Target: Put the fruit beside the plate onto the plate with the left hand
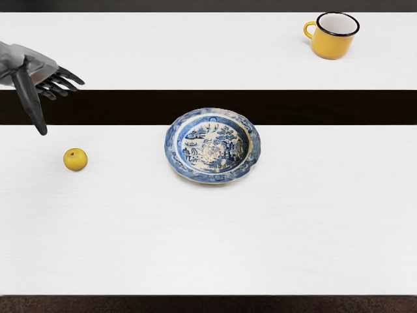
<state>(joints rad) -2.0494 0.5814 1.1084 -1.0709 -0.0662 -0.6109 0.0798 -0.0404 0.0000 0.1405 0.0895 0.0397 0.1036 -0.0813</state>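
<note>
A small round yellow fruit (75, 159) lies on the white table, well to the left of the plate. The plate (174, 140) is blue and white with a patterned centre and holds nothing. My left hand (47, 91) comes in from the left edge and hovers above and behind the fruit, apart from it. Its dark fingers (64, 79) are spread and the thumb points down toward the table; it holds nothing. The right arm is out of view.
A yellow mug (332, 36) with a white inside stands on the far table strip at the back right. A dark gap (293, 107) runs across between the two white surfaces, just behind the plate.
</note>
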